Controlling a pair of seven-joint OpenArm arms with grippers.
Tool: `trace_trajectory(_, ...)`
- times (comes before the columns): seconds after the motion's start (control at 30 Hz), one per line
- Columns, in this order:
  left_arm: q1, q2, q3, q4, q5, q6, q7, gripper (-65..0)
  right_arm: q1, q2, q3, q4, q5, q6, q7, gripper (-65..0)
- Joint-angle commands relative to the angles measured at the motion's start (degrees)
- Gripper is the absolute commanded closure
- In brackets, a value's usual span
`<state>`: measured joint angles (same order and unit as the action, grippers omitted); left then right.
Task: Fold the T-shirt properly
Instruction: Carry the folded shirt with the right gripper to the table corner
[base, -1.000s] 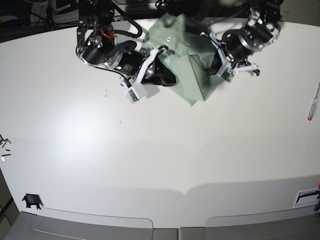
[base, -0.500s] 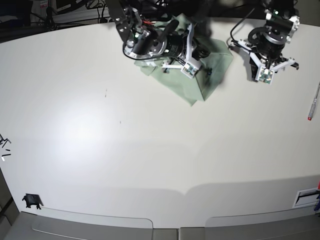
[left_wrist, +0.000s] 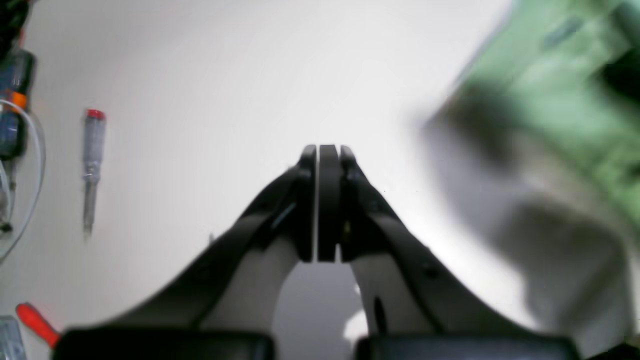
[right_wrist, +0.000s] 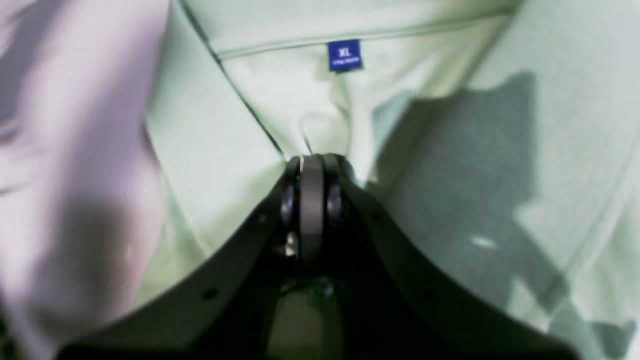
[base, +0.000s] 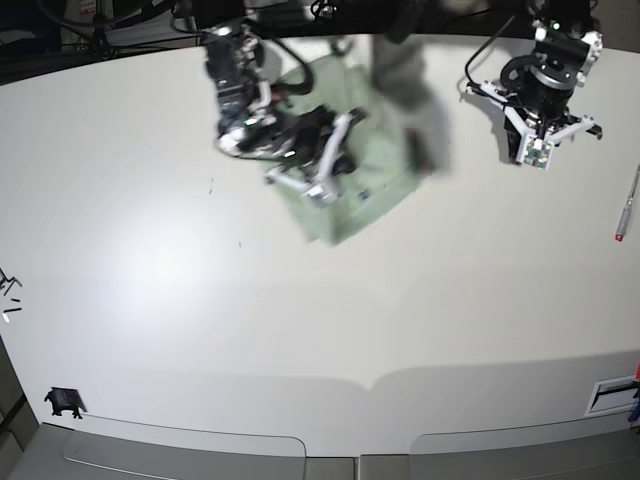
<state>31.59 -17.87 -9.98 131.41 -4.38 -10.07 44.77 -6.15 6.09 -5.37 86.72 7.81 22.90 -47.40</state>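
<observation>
Mint-green cloth is filling most of the right wrist view — the T-shirt (right_wrist: 250, 125) is lying bunched in the upper middle of the base frame, on the white surface (base: 300, 320). A small blue neck label (right_wrist: 345, 55) reading XL is showing near the top centre of the right wrist view, just under a seam. The right pincer (right_wrist: 312, 170) is sitting with its tips pressed together at a pucker of fabric just below that label; whether cloth is actually caught between them I cannot tell, since the tips are hiding the contact. In the base frame the right arm's white and black end is lying over the shirt's left half, in the upper centre-left.

The left pincer (left_wrist: 322, 155) is hanging over bare surface with its tips together and nothing between them — it is standing well apart from the shirt, at the upper right of the base frame. In the left wrist view the shirt is appearing only as a blurred green patch at the upper right. A clear-handled screwdriver (left_wrist: 91, 165) with a red cap is lying at the left of that view, and another red-handled tool (left_wrist: 35, 322) is poking in at the lower left corner.
</observation>
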Motion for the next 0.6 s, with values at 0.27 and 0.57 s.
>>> trace_trajectory(0.27, 0.0, -0.3, -0.2, 1.0, -0.2, 0.2, -2.8, 0.0, -1.0, 12.2, 22.0, -0.1, -0.4, -1.9, -4.7, 0.0)
trace_trajectory(0.57, 0.0, -0.3, -0.2, 1.0, -3.1, 0.2, -3.8, 0.0, -0.1, 21.2, 33.9, -0.1, 11.5, -1.9, -4.1, 0.0)
